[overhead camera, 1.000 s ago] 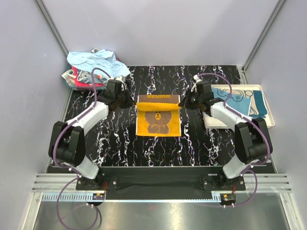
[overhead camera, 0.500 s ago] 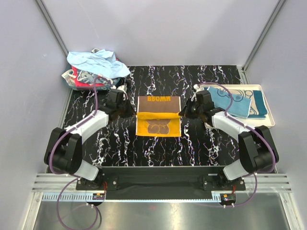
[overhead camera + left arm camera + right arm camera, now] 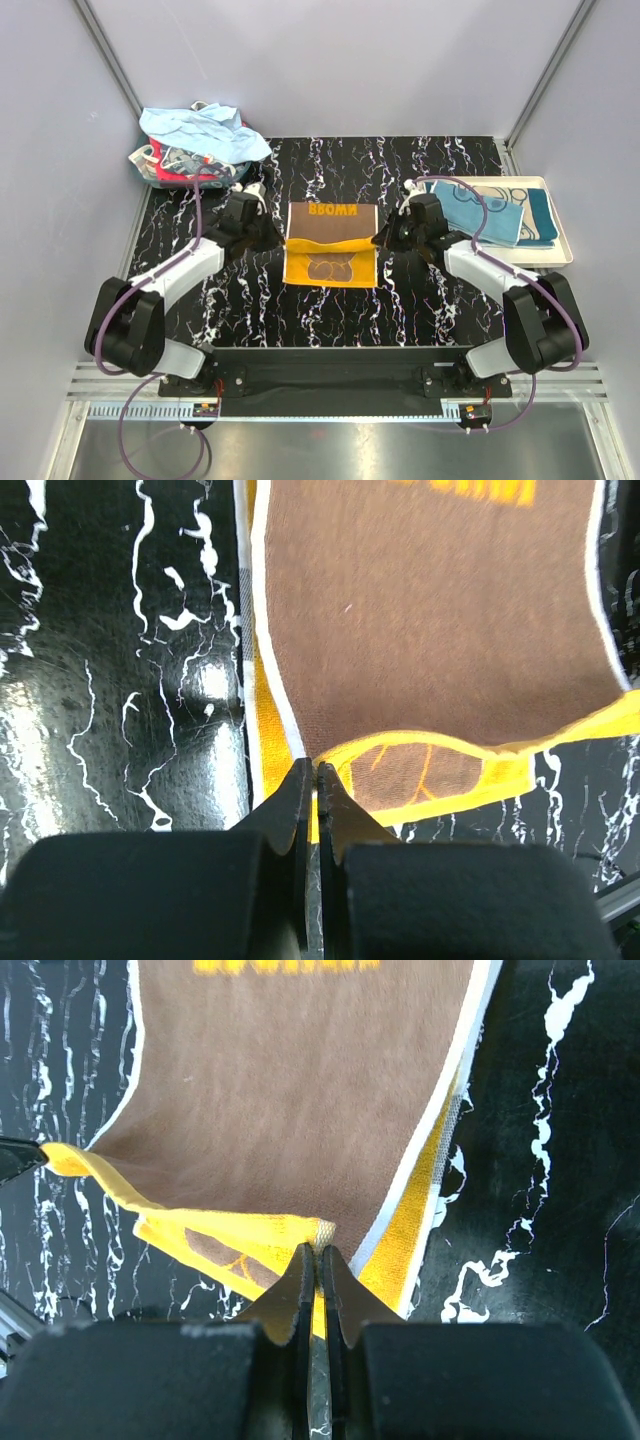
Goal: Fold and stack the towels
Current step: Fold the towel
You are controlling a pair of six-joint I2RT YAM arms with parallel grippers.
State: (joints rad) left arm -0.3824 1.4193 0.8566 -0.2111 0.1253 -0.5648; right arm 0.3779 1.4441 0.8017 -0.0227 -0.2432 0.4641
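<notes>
Left wrist: towel [image 3: 430,630] edge between closed fingers [image 3: 287,808]

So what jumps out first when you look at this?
The orange-yellow towel in the middle of the black table, half folded with its brown side up. The left end effector and right end effector each pinch a corner. A messy towel pile sits at the far left.

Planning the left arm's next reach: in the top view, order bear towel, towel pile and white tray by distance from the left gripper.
1. bear towel, centre, pinched by the left gripper.
2. towel pile, back left corner.
3. white tray, far right.
</notes>
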